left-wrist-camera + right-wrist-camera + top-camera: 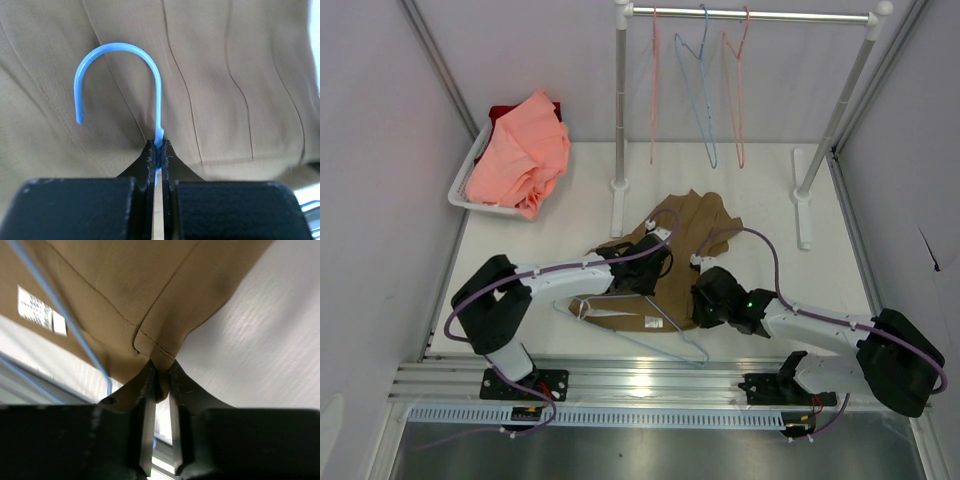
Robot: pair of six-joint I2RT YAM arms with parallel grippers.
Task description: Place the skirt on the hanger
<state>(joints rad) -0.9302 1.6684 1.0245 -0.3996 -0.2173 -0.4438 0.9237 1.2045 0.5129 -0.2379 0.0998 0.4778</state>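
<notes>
A: Checking the left gripper [159, 150] first. Pinched tight or loose?

B: Pinched tight, right on the straight stem of the thin pale blue triangular clothes hanger [118, 45]. Can see its curved hook arching just ahead of the fingertips and off to their left, open end pointing back toward the gripper. Backed all the way across by the tan-brown pleated fabric skirt [225, 75].

A: And the right gripper [161, 374]?

B: Still closing, on a folded, stitched corner of that same skirt, with cloth bunched between the fingertips. Fans out up and ahead of the gripper from there. Spotted a small white printed label [35, 307] ahead and to the left, plus a thin blue hanger wire crossing the fabric on that side. White bench [260, 340] showing to the right of the fingertips.

A: Overhead view any help?

B: Shows both grippers close together mid-bench, with the skirt spread flat beyond them toward the white clothes rail [750, 15]. Hanger frame lying on the near side of the left gripper. Way off to its left, a salmon-pink garment [520, 150] heaped in a white basket [460, 190].
</notes>
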